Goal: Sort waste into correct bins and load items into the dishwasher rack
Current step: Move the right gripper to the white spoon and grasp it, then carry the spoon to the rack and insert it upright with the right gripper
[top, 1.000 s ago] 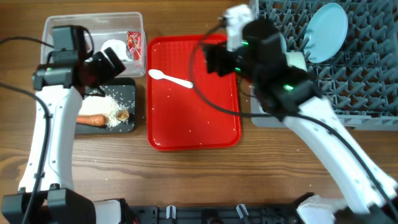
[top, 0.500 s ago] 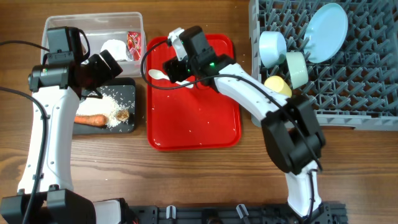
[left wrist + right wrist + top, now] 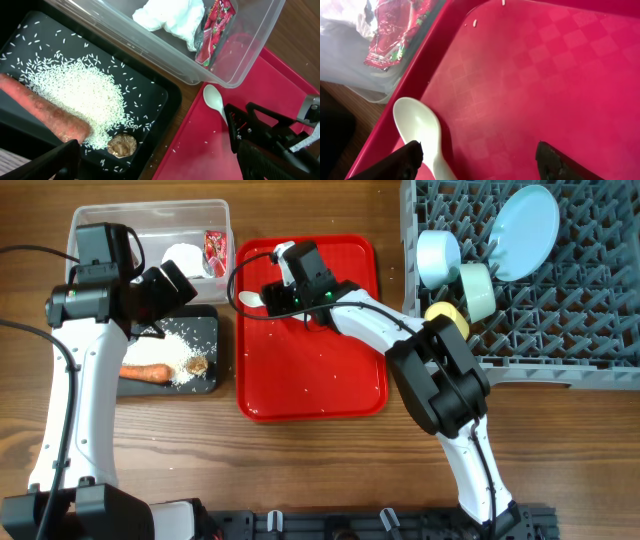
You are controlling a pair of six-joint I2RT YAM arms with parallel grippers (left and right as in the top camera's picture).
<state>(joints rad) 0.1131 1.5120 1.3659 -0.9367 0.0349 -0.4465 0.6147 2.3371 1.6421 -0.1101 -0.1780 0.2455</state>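
My right gripper (image 3: 283,300) (image 3: 475,167) is open, low over the left end of the red tray (image 3: 330,370), with the white spoon (image 3: 250,300) (image 3: 420,130) lying by its left finger. My left gripper (image 3: 165,288) (image 3: 160,170) is open and empty above the black tray (image 3: 210,320) (image 3: 165,95), which holds the carrot (image 3: 147,372) (image 3: 45,117), rice (image 3: 182,350) (image 3: 85,95) and brown lump (image 3: 198,365) (image 3: 122,145). The clear tub (image 3: 150,215) holds the napkin (image 3: 183,258) (image 3: 170,17) and red wrapper (image 3: 214,252) (image 3: 215,30) (image 3: 395,30).
The grey rack (image 3: 560,330) at the right holds the pale-blue plate (image 3: 527,230), pale-blue bowl (image 3: 437,255), mint-green bowl (image 3: 477,288) and yellow cup (image 3: 447,317). A few rice grains lie scattered on the red tray (image 3: 545,75).
My right arm has swung left from the rack side to the spoon at the red tray's left end. The left arm has not moved.
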